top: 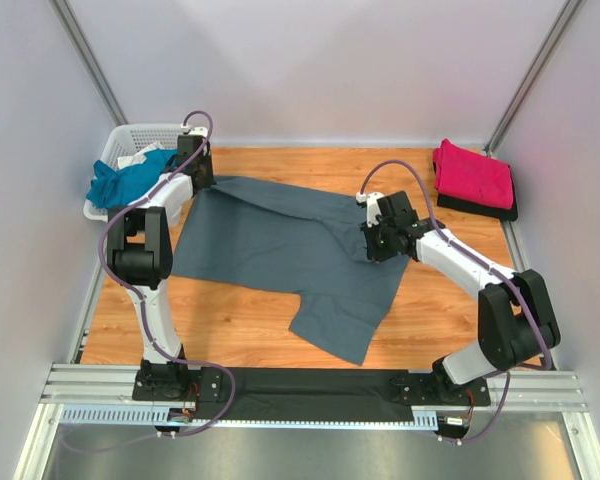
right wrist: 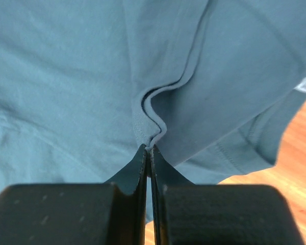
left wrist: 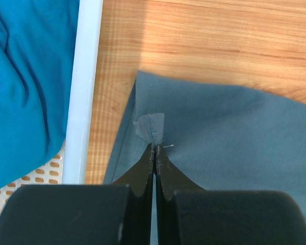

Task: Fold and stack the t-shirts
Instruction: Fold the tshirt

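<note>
A large slate-grey t-shirt (top: 280,250) lies spread over the wooden table. At its far-left corner, beside the basket, my left gripper (top: 202,178) is shut on a stitched hem (left wrist: 154,148). My right gripper (top: 372,235) is shut on a folded ribbed edge of the same shirt (right wrist: 149,149) at its right side, where the cloth (right wrist: 66,76) bunches up. A magenta-pink t-shirt (top: 473,172) lies folded at the far right on top of a dark folded garment (top: 485,208). A teal-blue t-shirt (top: 120,180) hangs crumpled out of the basket.
The white lattice basket (top: 130,135) stands in the far-left corner, its rim (left wrist: 84,87) just left of my left gripper. Bare wood (top: 230,320) shows in front of the shirt. Grey walls close in the table on three sides.
</note>
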{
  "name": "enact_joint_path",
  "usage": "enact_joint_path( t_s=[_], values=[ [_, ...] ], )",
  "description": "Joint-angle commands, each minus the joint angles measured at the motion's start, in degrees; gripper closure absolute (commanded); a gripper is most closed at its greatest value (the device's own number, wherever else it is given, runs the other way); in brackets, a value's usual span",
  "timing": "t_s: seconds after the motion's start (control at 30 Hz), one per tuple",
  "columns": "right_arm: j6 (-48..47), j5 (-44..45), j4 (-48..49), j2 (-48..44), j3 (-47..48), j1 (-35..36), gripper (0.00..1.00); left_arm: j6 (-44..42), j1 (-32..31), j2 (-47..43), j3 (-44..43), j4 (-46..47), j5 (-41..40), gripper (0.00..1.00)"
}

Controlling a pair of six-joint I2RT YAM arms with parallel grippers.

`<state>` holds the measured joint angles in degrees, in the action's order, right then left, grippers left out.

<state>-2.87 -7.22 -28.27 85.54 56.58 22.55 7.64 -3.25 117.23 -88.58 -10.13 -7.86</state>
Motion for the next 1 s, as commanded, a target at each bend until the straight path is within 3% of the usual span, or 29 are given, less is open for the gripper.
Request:
enact_joint_path(
  t_s=[0.0, 0.1, 0.2, 0.23, 0.3, 0.33, 0.4, 0.5, 0.6, 0.77, 0.97],
  values=[
    [1.64, 1.25, -2.22, 1.03, 0.02, 1.27, 1.0, -1.05, 0.35, -0.6, 0.07, 0.64, -0.93, 1.0],
    [2.17, 0.46, -3.63, 0.69, 0.2, 1.36, 0.99, 0.35, 0.35, -0.77, 0.16, -0.41, -3.3, 1.0],
    [2.52, -0.42, -4.6, -0.98, 0.11, 1.27, 0.82, 1.5, 0.35, -1.74, 1.03, -0.5, -4.1, 0.9],
    [2.52, -0.68, -4.86, -2.2, 0.11, 1.36, 0.66, 2.46, 0.35, -2.26, 1.99, -0.24, -4.36, 0.8],
    [2.52, -0.95, -5.13, -3.62, 0.11, 1.36, 0.49, 3.78, 0.35, -3.84, 2.79, -0.15, -4.27, 0.65],
    [2.52, 0.01, -5.21, -5.02, 0.11, 1.36, 0.37, 5.09, 0.26, -4.37, 3.49, -0.24, -3.4, 0.48],
    [4.09, 2.03, -5.13, -6.86, 0.02, 1.36, 0.28, 5.89, 0.08, -6.47, 4.2, -0.07, -1.12, 0.38],
    [5.77, 6.95, -3.55, -8.8, 0.72, 1.27, 0.21, 6.86, -1.4, -9.11, 4.55, 0.29, 0.21, 0.27],
    [9.01, 11.6, -1.44, -9.51, 1.34, 0.75, 0.14, 7.21, -2.64, -11.49, 3.94, 0.02, 2.48, 0.24],
    [18.59, 16.26, 1.37, -5.66, 6.07, -0.31, 0.13, 7.92, -6.07, -12.81, 1.48, -0.94, 5.83, 0.23],
    [32.2, 20.67, 3.92, 6.19, 11.35, -0.84, 0.13, 11.16, -10.81, -12.2, 1.74, -1.64, 7.51, 0.23]
  ],
)
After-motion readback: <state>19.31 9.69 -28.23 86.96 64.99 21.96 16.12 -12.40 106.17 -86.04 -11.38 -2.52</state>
